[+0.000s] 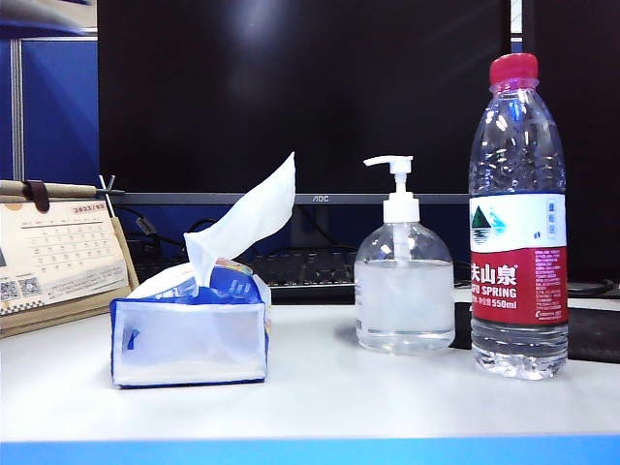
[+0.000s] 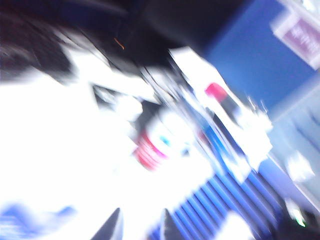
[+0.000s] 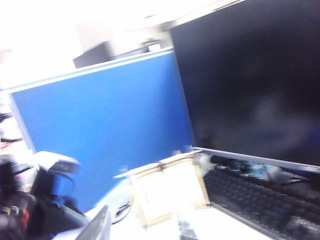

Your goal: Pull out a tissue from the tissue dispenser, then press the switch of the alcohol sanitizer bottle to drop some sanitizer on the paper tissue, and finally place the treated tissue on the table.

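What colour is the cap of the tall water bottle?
Red. The cap of the water bottle shows best in the exterior view.

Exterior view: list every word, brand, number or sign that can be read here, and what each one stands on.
"AOC": lower bezel of the monitor.
"SPRING" and "550ml", beside large Chinese characters: red label band of the water bottle.
Desk calendar: a header date and a grid of days, too small to read; QR codes at its lower left.
Tissue dispenser: blue print, unreadable.
Alcohol sanitizer bottle: no text visible.
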Robot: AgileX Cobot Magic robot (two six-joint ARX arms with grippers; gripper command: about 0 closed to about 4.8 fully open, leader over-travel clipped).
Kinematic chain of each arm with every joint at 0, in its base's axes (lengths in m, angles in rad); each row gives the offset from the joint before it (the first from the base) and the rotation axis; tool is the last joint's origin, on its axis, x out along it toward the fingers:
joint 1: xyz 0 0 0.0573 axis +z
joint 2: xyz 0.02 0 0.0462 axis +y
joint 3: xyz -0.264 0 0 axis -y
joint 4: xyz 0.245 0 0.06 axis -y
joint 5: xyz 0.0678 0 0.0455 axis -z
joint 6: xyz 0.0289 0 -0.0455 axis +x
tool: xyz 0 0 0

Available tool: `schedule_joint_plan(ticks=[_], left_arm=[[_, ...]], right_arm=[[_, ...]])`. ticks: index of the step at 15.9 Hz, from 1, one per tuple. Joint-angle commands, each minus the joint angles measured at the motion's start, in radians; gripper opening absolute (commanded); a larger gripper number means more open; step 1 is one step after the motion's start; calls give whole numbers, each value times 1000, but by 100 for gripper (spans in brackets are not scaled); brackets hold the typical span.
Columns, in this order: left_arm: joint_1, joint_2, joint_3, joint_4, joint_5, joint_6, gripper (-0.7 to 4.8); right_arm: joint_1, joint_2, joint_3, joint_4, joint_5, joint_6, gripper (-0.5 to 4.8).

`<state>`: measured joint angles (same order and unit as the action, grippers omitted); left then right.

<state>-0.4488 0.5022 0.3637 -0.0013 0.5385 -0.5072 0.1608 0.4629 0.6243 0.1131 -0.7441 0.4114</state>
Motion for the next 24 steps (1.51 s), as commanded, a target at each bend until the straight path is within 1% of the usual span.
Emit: schedule_joint_plan(ticks=[1,2,3,4,5,6,7,8,9,10,11,13,14,15,16,17,19,20,22,24], left_arm=[[-245,169,11,55,-240,100,104],[-291,232,17,63,-304,137,103],[-308,294,32,63,-365,191,108],[-308,328,47,63,-402,216,164],[-308,365,69,62,-443,257,226],[-308,386,84,59,-445,294,247],[-308,398,97,52,-443,322,247],[-313,404,101,56,-424,338,247],[-319,405,105,53,-423,339,258],[-319,406,105,41,-422,341,304],[-323,417,105,21,-425,353,315],[-333,452,105,17,-430,386,315],[-342,487,105,17,-443,404,315],[-348,523,105,16,-489,425,335],[-350,532,106,17,-509,430,376],[-356,541,113,13,-562,443,478],[-356,539,125,6,-637,460,479],[-356,539,144,14,-650,474,479],[-356,546,149,58,-647,475,479],[-356,609,149,117,-651,509,479]], right_arm=[[100,1,3,-35,111,-50,163],[123,1,3,-37,135,-50,163],[131,0,3,-42,139,-50,163],[131,0,3,-51,140,-50,163],[130,-1,3,-79,140,-50,163],[125,0,3,-95,140,-52,163],[127,0,3,-109,140,-66,163],[127,0,3,-125,140,-83,162],[126,0,3,-141,144,-106,162],[127,0,3,-141,145,-111,162],[127,0,3,-142,145,-117,162],[127,0,3,-142,151,-124,162],[127,1,3,-145,167,-124,162],[127,0,3,-151,167,-124,162],[127,0,3,-160,166,-124,162],[127,0,3,-180,166,-124,162],[127,0,3,-216,166,-124,162],[127,-1,3,-231,166,-124,162],[127,-1,3,-228,166,-125,162],[127,-1,3,-228,167,-129,162]])
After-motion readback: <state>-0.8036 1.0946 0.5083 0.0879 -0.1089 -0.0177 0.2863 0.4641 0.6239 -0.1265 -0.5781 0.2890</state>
